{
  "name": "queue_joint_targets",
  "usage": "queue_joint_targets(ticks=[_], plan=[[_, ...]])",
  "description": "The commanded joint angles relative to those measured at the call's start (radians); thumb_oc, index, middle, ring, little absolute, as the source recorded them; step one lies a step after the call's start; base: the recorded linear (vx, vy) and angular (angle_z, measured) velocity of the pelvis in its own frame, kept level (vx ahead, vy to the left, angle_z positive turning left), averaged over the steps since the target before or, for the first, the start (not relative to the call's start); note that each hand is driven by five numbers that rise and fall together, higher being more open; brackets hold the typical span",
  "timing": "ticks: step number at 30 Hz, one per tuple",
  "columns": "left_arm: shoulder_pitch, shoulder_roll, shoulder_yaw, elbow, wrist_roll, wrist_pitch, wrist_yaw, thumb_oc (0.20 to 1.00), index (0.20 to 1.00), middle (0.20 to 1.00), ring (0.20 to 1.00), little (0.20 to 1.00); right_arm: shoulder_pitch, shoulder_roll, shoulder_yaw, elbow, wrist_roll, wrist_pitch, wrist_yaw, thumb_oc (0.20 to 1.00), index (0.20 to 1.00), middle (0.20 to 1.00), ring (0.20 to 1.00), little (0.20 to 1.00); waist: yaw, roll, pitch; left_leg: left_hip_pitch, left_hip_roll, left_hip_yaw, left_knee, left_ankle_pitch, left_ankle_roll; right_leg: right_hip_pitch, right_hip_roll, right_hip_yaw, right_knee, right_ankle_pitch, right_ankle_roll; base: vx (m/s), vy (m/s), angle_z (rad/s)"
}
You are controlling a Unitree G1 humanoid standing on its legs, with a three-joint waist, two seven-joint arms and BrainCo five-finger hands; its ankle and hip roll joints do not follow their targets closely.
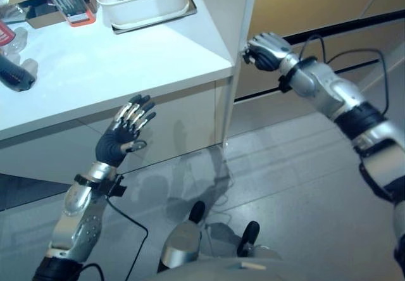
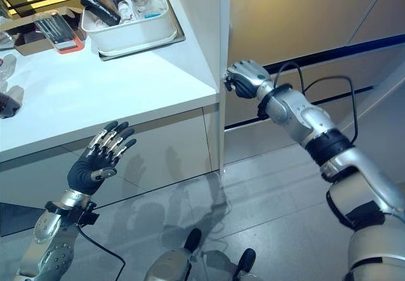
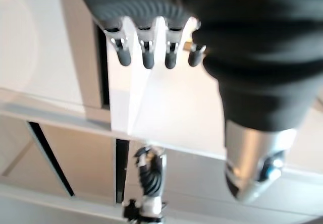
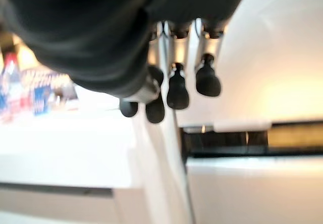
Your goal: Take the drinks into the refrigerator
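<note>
1. Nearest the robot, below the front edge of the white counter point(image 1: 95, 72), the left hand point(image 1: 123, 132) is raised with its fingers straight and fanned apart, holding nothing; its palm faces the head camera and it hangs just in front of the counter's pale front panel point(image 2: 171, 145).
2. Further out on the right, the right hand point(image 2: 243, 78) is at the counter's corner, its fingers curled against the edge of the tall white door point(image 2: 221, 72) that stands beside the counter; in the right wrist view the dark fingertips point(image 4: 176, 90) bend toward that white edge.
3. On the counter top, a white tub point(image 2: 130, 31) packed with small items sits on a metal tray point(image 2: 142, 48).
4. At the far left edge, a clear bottle point(image 1: 9, 37) with a red label stands by a dark object point(image 1: 16, 75); whether it is a drink I cannot tell.
</note>
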Motion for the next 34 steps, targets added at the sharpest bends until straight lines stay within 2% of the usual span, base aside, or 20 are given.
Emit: queue_joint_targets(ticks=[1, 3, 4, 5, 6, 7, 8, 9, 10, 15, 17, 23, 24, 25, 26, 28, 30, 31, 34], plan=[[0.049, -0.017, 0.02, -0.042, 0.045, -0.075, 0.023, 1.0, 1.0, 1.0, 1.0, 1.0, 0.213, 0.074, -0.073, -0.051, 0.159, -0.036, -0.009, 0.2, 0.2, 0.2, 0.2, 0.2, -0.027, -0.042, -0.037, 0.0, -0.1, 0.054, 0.039, -0.079, 0.109, -0.04, -0.026, 0.042, 0.153, -0.118, 0.024, 0.0, 0.0, 0.0], [0.048, -0.023, 0.017, -0.027, 0.06, -0.08, 0.028, 1.0, 1.0, 1.0, 1.0, 1.0, 0.284, 0.087, -0.111, -0.063, 0.189, -0.042, -0.001, 0.2, 0.2, 0.2, 0.2, 0.2, -0.038, -0.043, -0.042, -0.003, -0.1, 0.056, 0.038, -0.074, 0.109, -0.043, -0.027, 0.042, 0.149, -0.113, 0.024, 0.0, 0.01, -0.03], [0.05, -0.035, 0.019, -0.009, 0.071, -0.084, 0.033, 1.0, 1.0, 1.0, 1.0, 1.0, 0.354, 0.099, -0.145, -0.065, 0.215, -0.048, -0.002, 0.2, 0.2, 0.2, 0.2, 0.2, -0.051, -0.041, -0.041, -0.003, -0.099, 0.06, 0.039, -0.075, 0.109, -0.041, -0.026, 0.043, 0.148, -0.114, 0.023, 0.01, 0.019, -0.12], [0.053, -0.049, 0.019, 0.035, 0.129, -0.105, 0.053, 1.0, 1.0, 1.0, 1.0, 1.0, 0.538, 0.15, -0.245, -0.059, 0.324, -0.067, 0.015, 0.2, 0.2, 0.2, 0.2, 0.2, -0.078, -0.041, -0.041, 0.009, -0.091, 0.069, 0.04, -0.084, 0.106, -0.034, -0.021, 0.052, 0.15, -0.121, 0.021, 0.0, 0.016, -0.11], [0.052, -0.047, 0.017, 0.035, 0.13, -0.105, 0.054, 1.0, 1.0, 1.0, 1.0, 1.0, 0.541, 0.149, -0.249, -0.061, 0.324, -0.067, 0.016, 0.2, 0.2, 0.2, 0.2, 0.2, -0.077, -0.042, -0.044, 0.005, -0.092, 0.068, 0.039, -0.079, 0.107, -0.037, -0.022, 0.051, 0.148, -0.118, 0.021, 0.0, 0.0, 0.0], [0.051, -0.055, 0.017, 0.065, 0.165, -0.119, 0.07, 1.0, 1.0, 1.0, 1.0, 1.0, 0.628, 0.176, -0.285, -0.053, 0.372, -0.072, 0.036, 0.2, 0.2, 0.2, 0.2, 0.2, -0.093, -0.043, -0.045, 0.008, -0.09, 0.074, 0.039, -0.081, 0.105, -0.036, -0.02, 0.055, 0.147, -0.119, 0.021, 0.02, 0.002, 0.04], [0.052, -0.076, 0.014, 0.134, 0.205, -0.133, 0.072, 1.0, 1.0, 1.0, 1.0, 1.0, 0.78, 0.212, -0.334, -0.029, 0.451, -0.086, 0.082, 0.354, 0.354, 0.354, 0.354, 0.354, -0.122, -0.047, -0.047, 0.019, -0.08, 0.082, 0.039, -0.089, 0.101, -0.028, -0.016, 0.061, 0.149, -0.128, 0.02, 0.02, 0.002, -0.04], [0.05, -0.076, 0.012, 0.135, 0.205, -0.134, 0.072, 1.0, 1.0, 1.0, 1.0, 1.0, 0.781, 0.212, -0.336, -0.03, 0.451, -0.086, 0.083, 0.492, 0.492, 0.492, 0.492, 0.492, -0.122, -0.047, -0.05, 0.015, -0.082, 0.081, 0.038, -0.085, 0.102, -0.031, -0.017, 0.06, 0.147, -0.124, 0.021, 0.03, -0.012, -0.18], [0.049, -0.082, 0.01, 0.174, 0.239, -0.145, 0.078, 1.0, 1.0, 1.0, 1.0, 1.0, 0.84, 0.224, -0.348, 0.001, 0.465, -0.087, 0.098, 1.0, 1.0, 1.0, 1.0, 1.0, -0.136, -0.048, -0.054, 0.02, -0.079, 0.084, 0.037, -0.087, 0.1, -0.028, -0.016, 0.06, 0.147, -0.127, 0.02, 0.01, -0.007, -0.31], [0.032, -0.111, -0.015, 0.36, 0.342, -0.163, 0.088, 1.0, 1.0, 1.0, 1.0, 1.0, 1.023, 0.276, -0.447, 0.175, 0.546, -0.077, 0.13, 1.0, 1.0, 1.0, 1.0, 1.0, -0.191, -0.051, -0.077, 0.038, -0.068, 0.098, 0.032, -0.095, 0.093, -0.013, -0.009, 0.067, 0.147, -0.135, 0.021, 0.02, -0.008, -0.12], [0.016, -0.137, -0.028, 0.456, 0.368, -0.16, 0.108, 1.0, 1.0, 1.0, 1.0, 1.0, 1.049, 0.302, -0.488, 0.278, 0.57, -0.074, 0.114, 1.0, 1.0, 1.0, 1.0, 1.0, -0.207, -0.051, -0.086, 0.049, -0.064, 0.108, 0.029, -0.098, 0.092, -0.007, -0.006, 0.073, 0.145, -0.135, 0.022, 0.02, -0.005, -0.21], [-0.016, -0.183, -0.076, 0.757, 0.485, -0.153, 0.156, 1.0, 1.0, 1.0, 1.0, 1.0, 1.057, 0.33, -0.507, 0.515, 0.537, -0.042, 0.08, 1.0, 1.0, 1.0, 1.0, 1.0, -0.243, -0.05, -0.112, 0.077, -0.052, 0.145, 0.025, -0.113, 0.088, 0.006, 0.007, 0.11, 0.134, -0.135, 0.023, 0.02, -0.014, -0.19], [-0.022, -0.194, -0.085, 0.815, 0.509, -0.142, 0.165, 1.0, 1.0, 1.0, 1.0, 1.0, 1.053, 0.334, -0.503, 0.549, 0.524, -0.036, 0.077, 1.0, 1.0, 1.0, 1.0, 1.0, -0.247, -0.049, -0.116, 0.083, -0.049, 0.151, 0.023, -0.115, 0.088, 0.01, 0.009, 0.114, 0.131, -0.135, 0.023, 0.02, -0.017, -0.19], [-0.037, -0.22, -0.091, 0.949, 0.551, -0.124, 0.187, 1.0, 1.0, 1.0, 1.0, 1.0, 1.052, 0.342, -0.504, 0.573, 0.516, -0.025, 0.074, 1.0, 1.0, 1.0, 1.0, 1.0, -0.255, -0.05, -0.127, 0.09, -0.046, 0.162, 0.023, -0.119, 0.087, 0.013, 0.013, 0.127, 0.127, -0.135, 0.022, 0.02, -0.015, -0.21], [-0.038, -0.221, -0.092, 0.95, 0.552, -0.125, 0.188, 1.0, 1.0, 1.0, 1.0, 1.0, 1.052, 0.342, -0.504, 0.573, 0.516, -0.025, 0.074, 1.0, 1.0, 1.0, 1.0, 1.0, -0.255, -0.05, -0.127, 0.091, -0.045, 0.163, 0.023, -0.119, 0.087, 0.013, 0.014, 0.127, 0.127, -0.135, 0.022, 0.02, -0.014, -0.19], [-0.062, -0.253, -0.091, 1.116, 0.612, -0.098, 0.224, 1.0, 1.0, 1.0, 1.0, 1.0, 1.044, 0.351, -0.509, 0.615, 0.524, -0.018, 0.073, 1.0, 1.0, 1.0, 1.0, 1.0, -0.262, -0.05, -0.137, 0.099, -0.041, 0.174, 0.018, -0.121, 0.087, 0.018, 0.017, 0.138, 0.118, -0.134, 0.021, 0.02, -0.012, -0.16], [-0.085, -0.284, -0.063, 1.275, 0.641, -0.068, 0.252, 1.0, 1.0, 1.0, 1.0, 1.0, 1.033, 0.362, -0.504, 0.621, 0.526, -0.015, 0.071, 1.0, 1.0, 1.0, 1.0, 1.0, -0.267, -0.05, -0.146, 0.106, -0.038, 0.184, 0.011, -0.12, 0.086, 0.02, 0.021, 0.152, 0.11, -0.131, 0.02, 0.0, -0.017, -0.2], [-0.097, -0.308, -0.034, 1.399, 0.659, -0.028, 0.268, 1.0, 1.0, 1.0, 1.0, 1.0, 1.021, 0.372, -0.495, 0.637, 0.524, -0.007, 0.071, 1.0, 1.0, 1.0, 1.0, 1.0, -0.271, -0.05, -0.156, 0.113, -0.035, 0.193, 0.002, -0.118, 0.085, 0.024, 0.025, 0.16, 0.099, -0.128, 0.019, 0.0, -0.015, -0.17], [-0.1, -0.318, -0.02, 1.449, 0.702, -0.007, 0.293, 1.0, 1.0, 1.0, 1.0, 1.0, 1.012, 0.375, -0.479, 0.636, 0.512, -0.002, 0.07, 1.0, 1.0, 1.0, 1.0, 1.0, -0.273, -0.05, -0.166, 0.12, -0.033, 0.2, -0.008, -0.118, 0.085, 0.027, 0.028, 0.171, 0.089, -0.123, 0.017, 0.01, -0.009, -0.08]])
